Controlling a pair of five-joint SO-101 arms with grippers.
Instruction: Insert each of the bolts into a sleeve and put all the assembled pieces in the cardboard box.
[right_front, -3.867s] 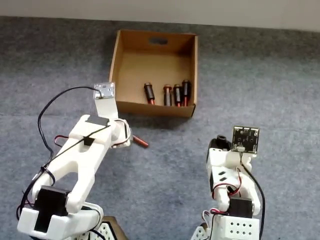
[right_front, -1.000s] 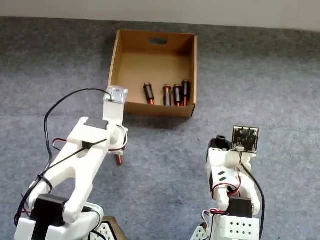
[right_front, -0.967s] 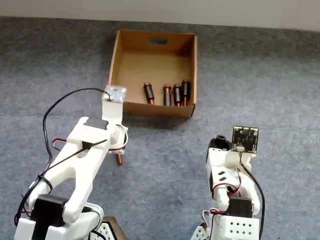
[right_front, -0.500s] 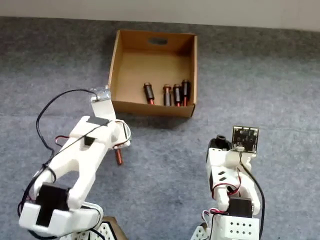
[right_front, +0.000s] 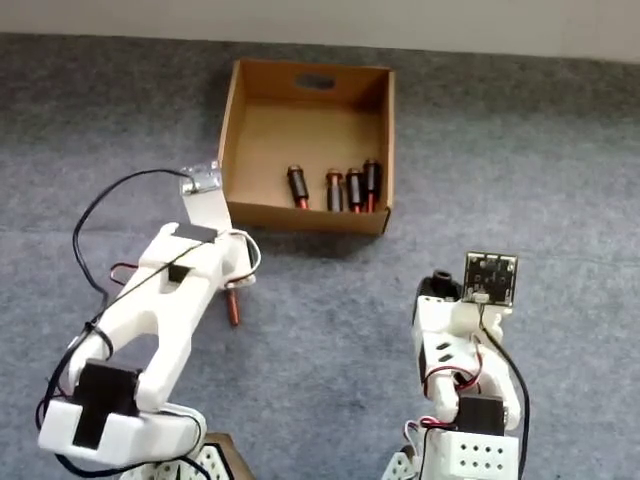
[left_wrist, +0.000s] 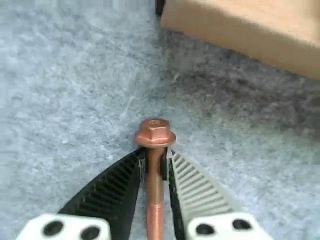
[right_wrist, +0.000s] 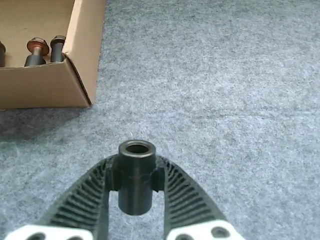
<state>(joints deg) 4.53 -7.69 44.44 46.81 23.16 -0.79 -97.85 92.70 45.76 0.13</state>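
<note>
My left hand (left_wrist: 156, 155) pinches bolt (left_wrist: 154, 134) by shank, 7 o'clock of box (right_front: 310, 215); my right hand (right_wrist: 136, 167) clamps sleeve (right_wrist: 135, 192), 5 o'clock. Risk: bolt pivots in thin grip, misses bore on mating.

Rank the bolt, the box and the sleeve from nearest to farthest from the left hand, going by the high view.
1. Bolt, clamped in the left hand itself.
2. Box, just beyond it toward the far side.
3. Sleeve, off to the side in the right hand.

Bright even light, soft shadow beside the cardboard box (right_front: 310, 215)
</note>
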